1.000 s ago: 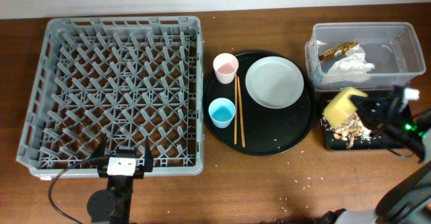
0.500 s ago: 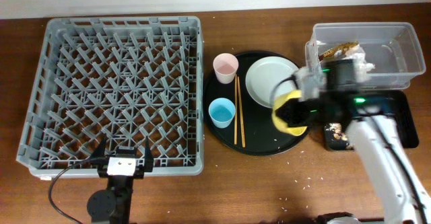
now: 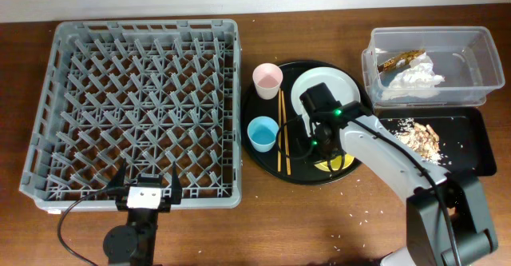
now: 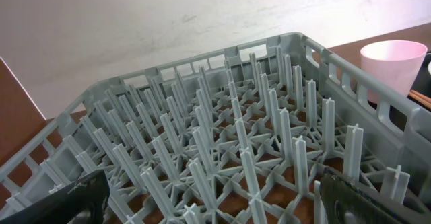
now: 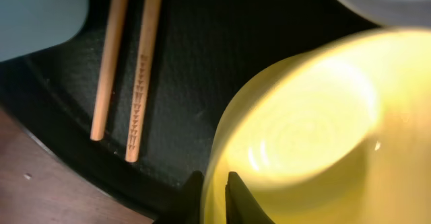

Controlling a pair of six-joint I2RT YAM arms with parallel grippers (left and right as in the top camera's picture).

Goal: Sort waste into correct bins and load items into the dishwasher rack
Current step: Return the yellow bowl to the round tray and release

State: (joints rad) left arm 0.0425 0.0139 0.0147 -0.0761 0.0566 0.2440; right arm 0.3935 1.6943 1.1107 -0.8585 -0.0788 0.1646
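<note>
My right gripper (image 3: 319, 148) is opening on the rim of the yellow bowl (image 3: 331, 164), low over the front right of the big round black tray (image 3: 263, 164). In the right wrist view its fingers (image 5: 237, 198) stand slightly apart at the bowl's rim (image 5: 303, 130) beside the wooden chopsticks (image 5: 128, 69). The grey-white plate (image 3: 339, 84), pink cup (image 3: 267, 78), blue cup (image 3: 263, 133) and chopsticks (image 3: 281, 130) lie on the round tray. The napkin (image 3: 411, 82) and brown wrapper (image 3: 402, 57) are in the clear tub (image 3: 479, 38). Food scraps (image 3: 419, 134) lie in the flat black tray (image 3: 467, 150). My left gripper (image 3: 145, 188) is open at the grey rack's (image 3: 136, 98) front edge.
The left wrist view looks across the rack's pegs (image 4: 242, 136) with the pink cup (image 4: 394, 59) beyond its right wall. A few crumbs are scattered on the wooden table (image 3: 359, 214) in front of the round tray. My right arm crosses the plate's near edge.
My right arm has swung left with the yellow bowl, from over the flat black tray to the round tray. The scraps now lie uncovered in the flat tray. The left arm is still.
</note>
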